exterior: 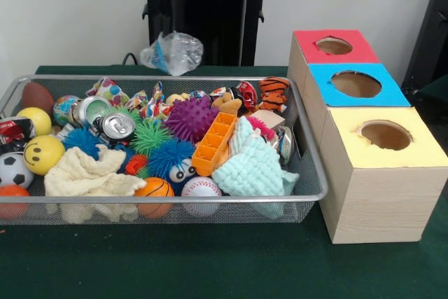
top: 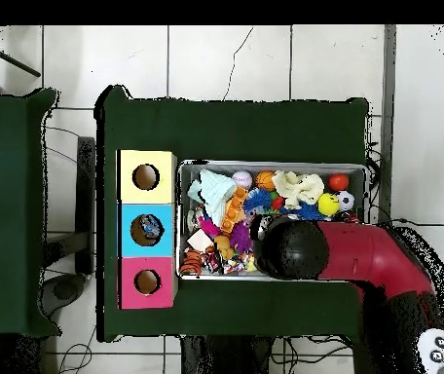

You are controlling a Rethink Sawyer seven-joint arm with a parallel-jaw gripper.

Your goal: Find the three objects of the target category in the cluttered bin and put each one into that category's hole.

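You can't tell how the jaws (exterior: 168,33) stand, but a crumpled clear bottle (exterior: 172,52) hangs right below them, above the bin's (exterior: 318,180) middle. A loose hold drops it into clutter (red hole (exterior: 334,45) lies well aside).

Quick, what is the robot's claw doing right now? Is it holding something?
Gripper: shut on a see-through plastic bottle, held above the middle of the bin.
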